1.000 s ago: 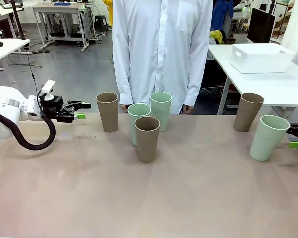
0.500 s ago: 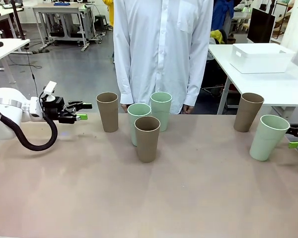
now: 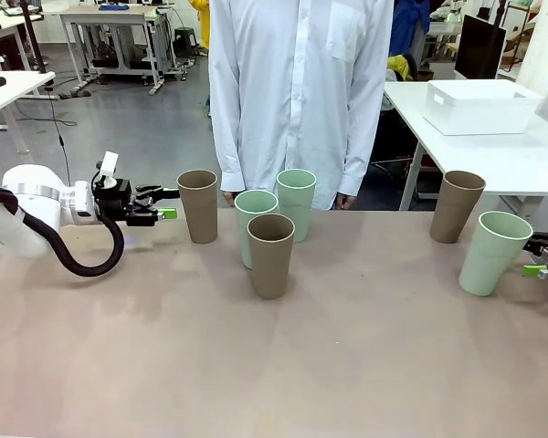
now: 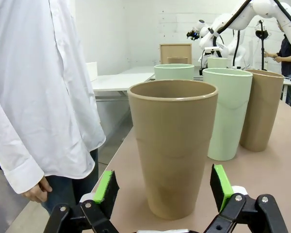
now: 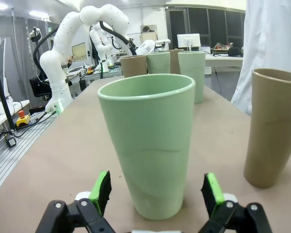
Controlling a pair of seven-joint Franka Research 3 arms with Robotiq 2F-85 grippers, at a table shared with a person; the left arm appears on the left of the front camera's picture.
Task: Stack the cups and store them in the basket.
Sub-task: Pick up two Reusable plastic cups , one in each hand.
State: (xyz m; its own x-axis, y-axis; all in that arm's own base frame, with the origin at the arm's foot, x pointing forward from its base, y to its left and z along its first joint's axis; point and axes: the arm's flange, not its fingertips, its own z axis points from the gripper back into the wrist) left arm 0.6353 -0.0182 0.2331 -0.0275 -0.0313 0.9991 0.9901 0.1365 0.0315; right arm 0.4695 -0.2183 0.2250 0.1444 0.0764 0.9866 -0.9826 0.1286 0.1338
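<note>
Left tool (image 3: pixel 167 203) is spread wide, empty, level with the leftmost tan cup (image 3: pixel 198 205), which sits framed between its green pads and isn't gripped. Our right tool (image 3: pixel 537 255) is just as wide, lined up on the mint cup (image 3: pixel 493 253) at the counter's (image 3: pixel 347 365) right end. Four more cups stand upright between them. The basket (image 3: pixel 479 114) waits on the side table. We judge these tumblers light, stiff and tippy. The taper could let pads slide, so we'd squeeze mid-wall, square on.
</note>
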